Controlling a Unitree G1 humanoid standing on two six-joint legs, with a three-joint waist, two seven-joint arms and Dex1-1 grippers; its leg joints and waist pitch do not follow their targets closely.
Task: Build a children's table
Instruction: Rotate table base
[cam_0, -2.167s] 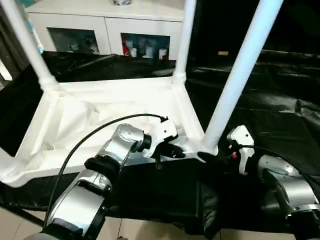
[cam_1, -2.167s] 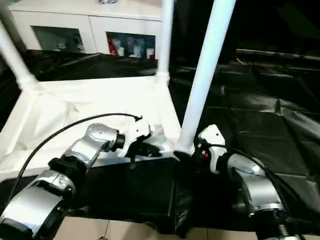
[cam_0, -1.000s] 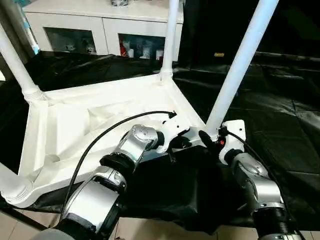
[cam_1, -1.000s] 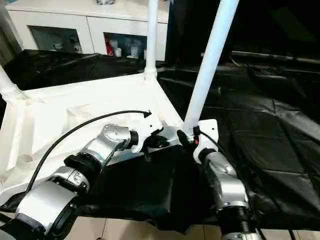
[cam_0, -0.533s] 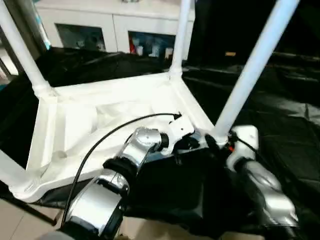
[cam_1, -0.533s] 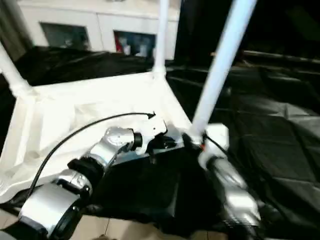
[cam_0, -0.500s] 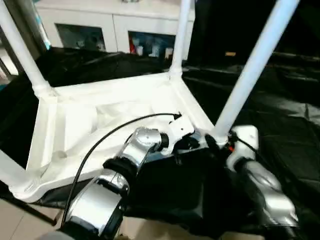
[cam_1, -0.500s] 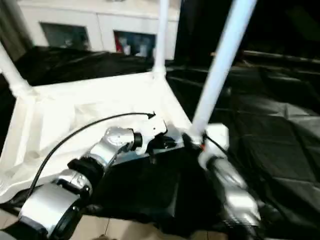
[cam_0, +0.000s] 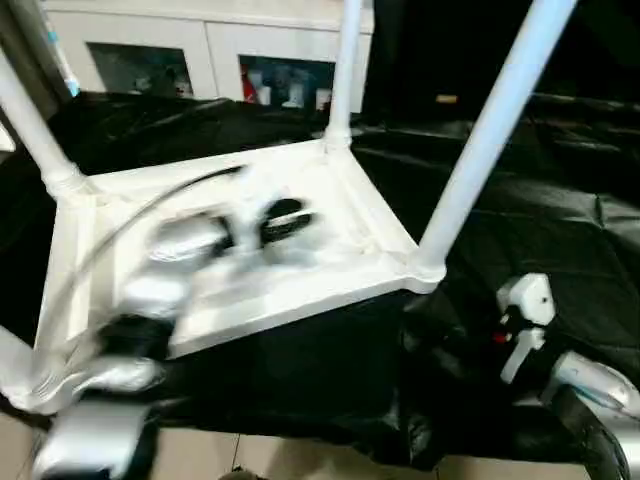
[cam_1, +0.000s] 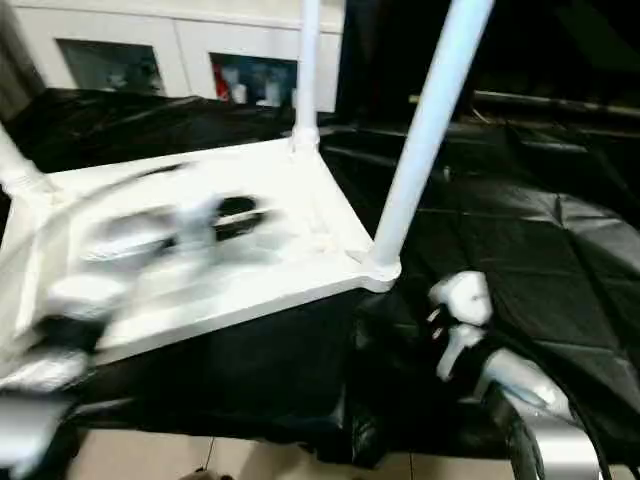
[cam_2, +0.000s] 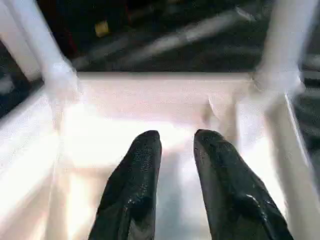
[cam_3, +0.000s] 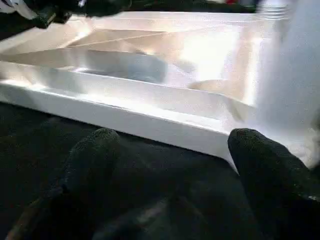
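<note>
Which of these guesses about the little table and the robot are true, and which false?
1. The tabletop lies upside down, with legs pointing up. True.
2. The right jaws grip the nearest leg. False: they stand wide open, apart from the leg, holding nothing.
3. A black sheet lies under the table. True.
4. The cabinet behind has solid wooden doors. False: it is white with glass doors, and things show inside.
</note>
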